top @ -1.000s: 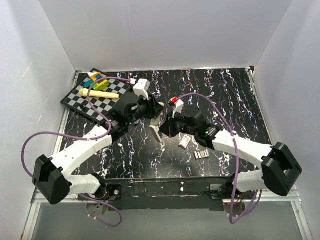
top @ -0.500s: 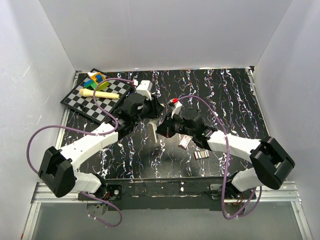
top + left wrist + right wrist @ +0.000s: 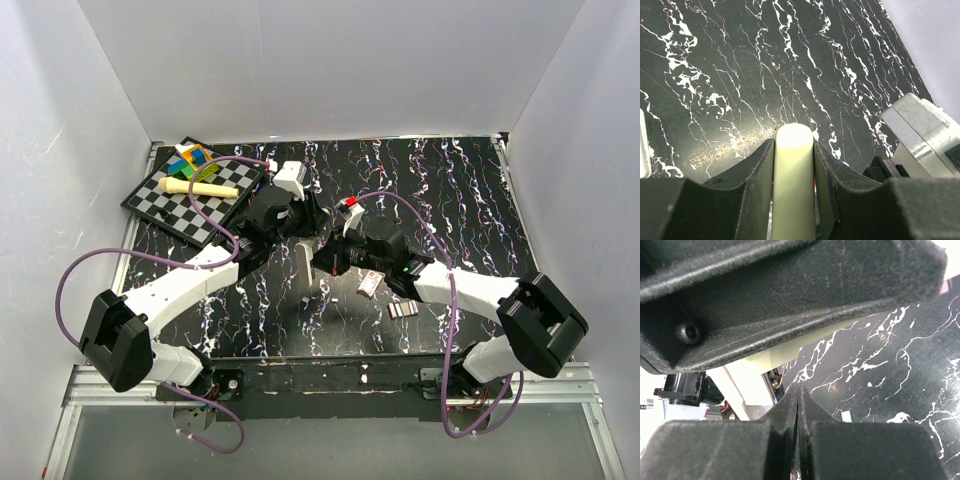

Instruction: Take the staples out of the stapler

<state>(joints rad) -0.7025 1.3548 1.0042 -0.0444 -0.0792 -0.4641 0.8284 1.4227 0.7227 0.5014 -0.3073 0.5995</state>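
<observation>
**Firmly clamped, the stapler is being unloaded**

Left gripper (image 3: 793, 150) pinches the stapler (image 3: 793, 195) from both sides, steadying it above the table; right gripper (image 3: 798, 392), closed tight with nothing visible held, sits just beside the stapler, probably to go on emptying it.

The stapler (image 3: 302, 263), a slim cream-white plastic bar with a rounded end, is clamped lengthwise between the fingers of the left hand (image 3: 793, 150), over the middle of the bench (image 3: 450, 190).
</observation>
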